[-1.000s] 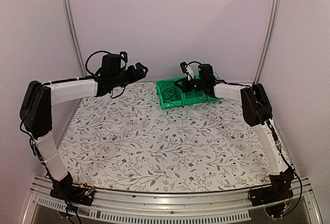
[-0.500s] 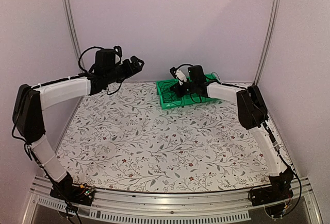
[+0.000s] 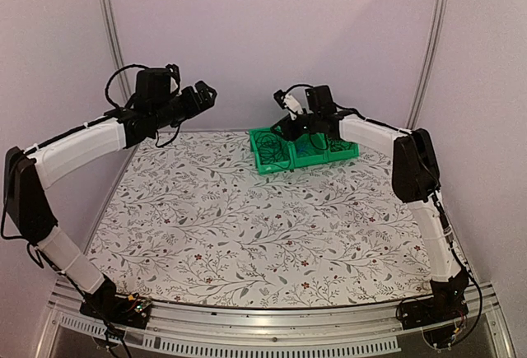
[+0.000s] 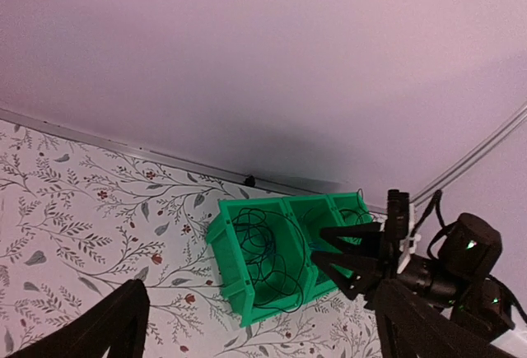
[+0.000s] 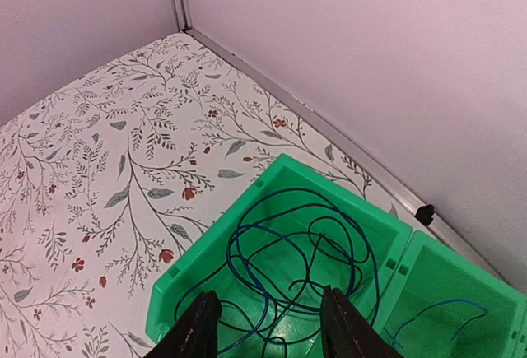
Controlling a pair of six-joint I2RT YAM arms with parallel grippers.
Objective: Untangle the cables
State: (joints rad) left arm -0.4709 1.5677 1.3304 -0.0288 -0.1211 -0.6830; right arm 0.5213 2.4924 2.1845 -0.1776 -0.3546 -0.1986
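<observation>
The cables (image 5: 296,267) are thin black and blue wires, looped in a loose tangle inside the left compartment of a green bin (image 5: 210,234). The top view shows the cables (image 3: 270,146) in the bin (image 3: 262,166) at the back of the table. My right gripper (image 5: 270,329) hovers just above that compartment, open, with nothing between its fingers. It is at the bin's left side in the top view (image 3: 286,130). My left gripper (image 3: 206,93) is raised at the back left, open and empty, well clear of the bin. Its wrist view looks down on the cables (image 4: 268,251).
The bin has further compartments to the right, and a thin blue wire (image 5: 436,313) lies in the middle one. The back wall rises close behind the bin. A floral tablecloth (image 3: 247,226) covers the table in front.
My right gripper has gone from shut to open and has lifted a little above the bin. My left arm has risen and swung further left.
</observation>
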